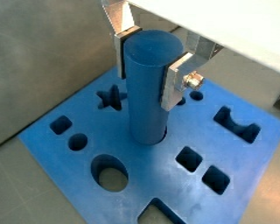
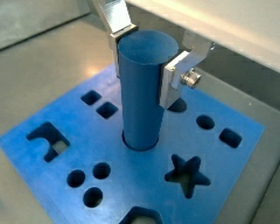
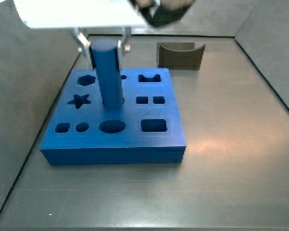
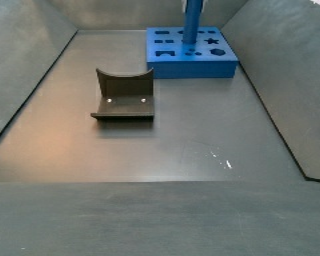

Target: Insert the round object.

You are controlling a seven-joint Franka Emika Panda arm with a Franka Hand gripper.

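The pincer (image 3: pixel 106 38) is standing over the blue block (image 3: pixel 116 144), its plates flanking the round object (image 3: pixel 107 79) standing in the block's middle. The olive curved piece (image 4: pixel 123 96) is sitting well apart, leaving the surface (image 4: pixel 190 150) around it passable.

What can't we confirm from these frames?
- Peg depth in the block: its lower end sits at a hole in both wrist views, tip hidden by the block.
- Gripper body: cut off by the frame edge in both wrist views; blurred in a side view.
- Grip contact: fingers flank the peg top, pads hidden behind it.
- Olive piece: only a sliver in one wrist view.
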